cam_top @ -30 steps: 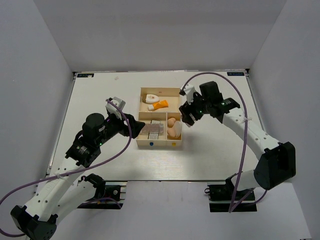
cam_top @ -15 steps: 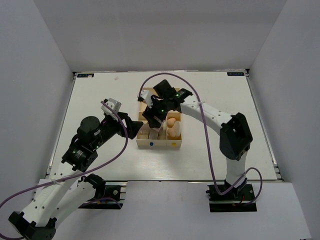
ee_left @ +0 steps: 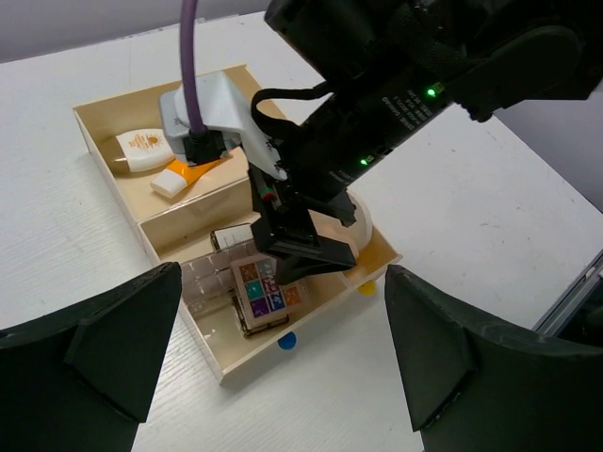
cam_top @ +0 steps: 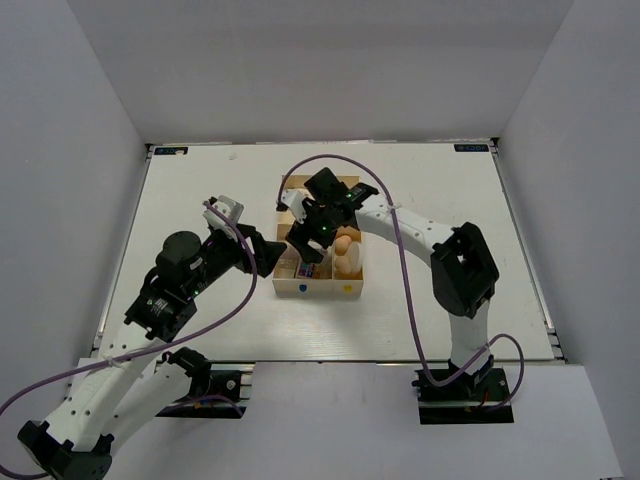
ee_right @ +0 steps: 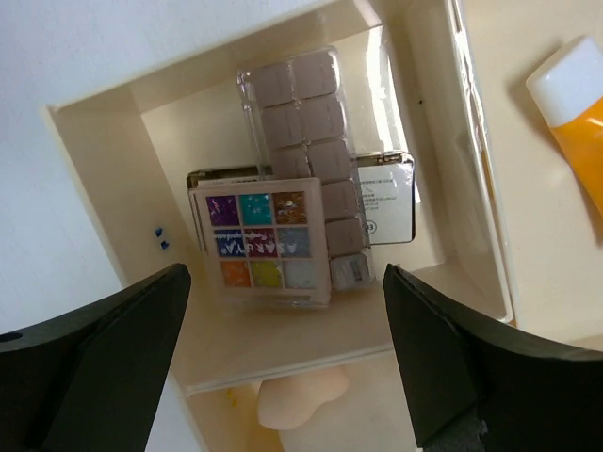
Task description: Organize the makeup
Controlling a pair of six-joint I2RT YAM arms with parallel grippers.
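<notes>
The pale wooden box (cam_top: 320,290) stands mid-table. Its near-left compartment holds the multicoloured palette (ee_right: 264,247) lying on a clear palette of taupe squares (ee_right: 303,141) and a dark palette (ee_right: 384,202). The multicoloured palette also shows in the left wrist view (ee_left: 267,290). The orange tube (ee_left: 193,172) and the white teardrop piece (ee_left: 141,149) lie in the far compartment. A beige sponge (ee_right: 294,403) lies in the near-right compartment. My right gripper (ee_right: 292,372) is open and empty just above the palettes. My left gripper (ee_left: 283,377) is open and empty, left of the box.
The box front carries a blue dot (ee_left: 287,341) and a yellow dot (ee_left: 367,287). The right arm and its purple cable (cam_top: 400,250) arch over the box. White walls close in the table on three sides.
My right gripper swung left from beside the box's right wall to over the near-left palette compartment. My left arm shifted only slightly.
</notes>
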